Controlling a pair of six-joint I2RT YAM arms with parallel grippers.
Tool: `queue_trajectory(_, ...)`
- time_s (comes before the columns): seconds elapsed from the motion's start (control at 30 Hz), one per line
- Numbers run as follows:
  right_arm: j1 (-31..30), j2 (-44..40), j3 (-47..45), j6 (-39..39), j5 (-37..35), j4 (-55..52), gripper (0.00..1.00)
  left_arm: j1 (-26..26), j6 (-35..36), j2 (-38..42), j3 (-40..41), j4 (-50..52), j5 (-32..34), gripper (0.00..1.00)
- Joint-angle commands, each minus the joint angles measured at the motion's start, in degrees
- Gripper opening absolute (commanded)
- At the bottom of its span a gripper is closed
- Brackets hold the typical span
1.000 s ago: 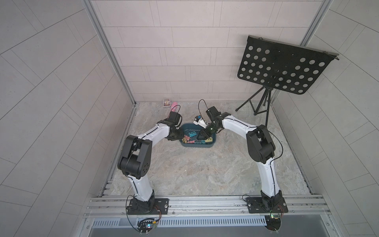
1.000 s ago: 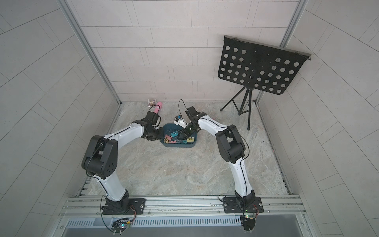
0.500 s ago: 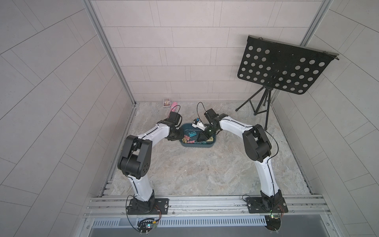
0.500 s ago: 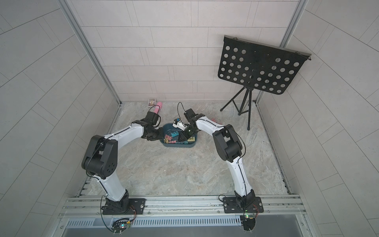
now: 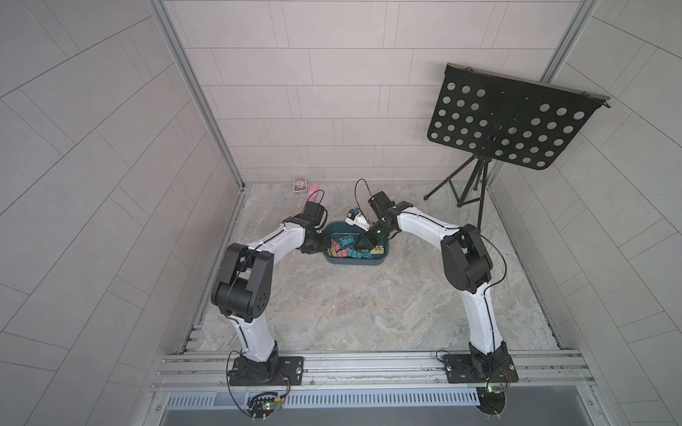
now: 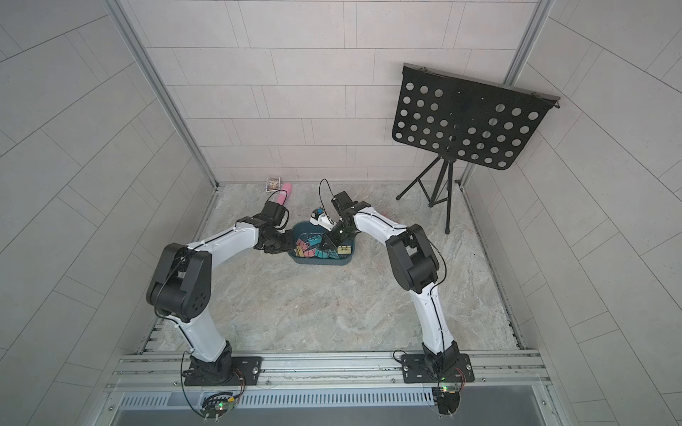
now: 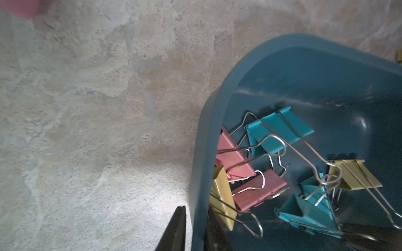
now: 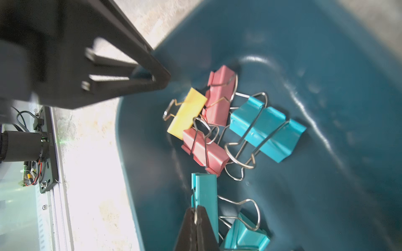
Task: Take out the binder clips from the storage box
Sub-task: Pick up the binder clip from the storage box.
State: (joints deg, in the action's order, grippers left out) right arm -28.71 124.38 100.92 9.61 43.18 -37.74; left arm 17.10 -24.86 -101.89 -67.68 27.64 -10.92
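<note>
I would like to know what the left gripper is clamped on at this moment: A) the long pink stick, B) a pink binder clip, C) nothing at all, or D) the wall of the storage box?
D: in the left wrist view, the left gripper has one jaw outside and one inside the wall of the storage box, closed on the rim.

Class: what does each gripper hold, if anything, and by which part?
Left gripper grips the storage box by its side wall. Right gripper pinches a teal binder clip, seemingly by its wire handle.
</note>
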Motion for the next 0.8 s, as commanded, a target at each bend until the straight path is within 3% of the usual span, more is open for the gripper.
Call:
queue_trajectory(0.0,0.4,-5.2,0.2,-0.9,-0.5,-0.4,0.00,-0.4,-0.2,2.0,0.6,0.1,0.5,0.24)
queue_trajectory(0.4,3.1,-14.0,-4.9,-4.1,-2.9,3.1,0.00,-0.4,0.1,2.2,0.0,1.0,0.7,0.24)
queue_trajectory(0.6,5.9,-20.7,-12.5,-7.9,-6.2,8.3,0.00,-0.4,0.2,2.5,0.1,1.2,0.9,0.24)
queue_trajectory(0.77,11.6,-26.4,-21.5,-14.3,-5.7,16.6,0.00,-0.3,0.1,3.7,0.8,1.2,1.2,0.24)
